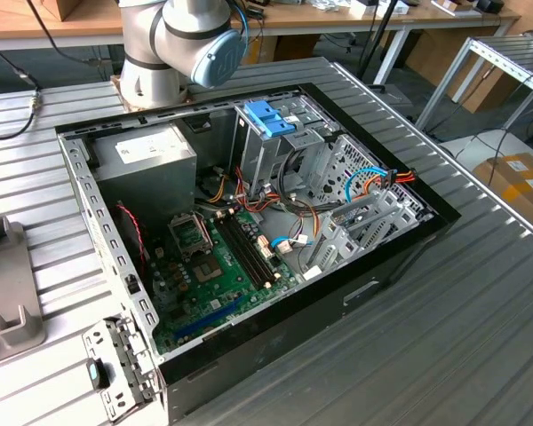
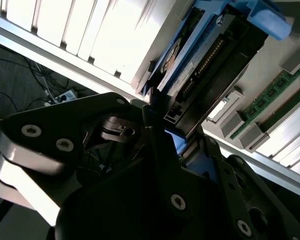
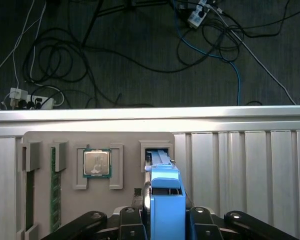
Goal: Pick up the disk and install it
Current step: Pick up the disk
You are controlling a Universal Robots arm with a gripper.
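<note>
Disk [image 3: 166, 200] on edge in slot of grey holder [image 3: 125, 140], my tool [image 3: 166, 220] pinching its blue sides, processor chip [image 3: 96, 163] seated nearby

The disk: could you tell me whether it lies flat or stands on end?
On end: in the first wrist view the disk stands in the holder's slot.

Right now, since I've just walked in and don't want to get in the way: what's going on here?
A robot arm is working over a grey holder tray. Its gripper is down around the disk, the one with blue rails. The disk stands on edge in a slot of that tray, near a processor chip and a memory stick. The disk is not yet in the open computer case on the table.
</note>
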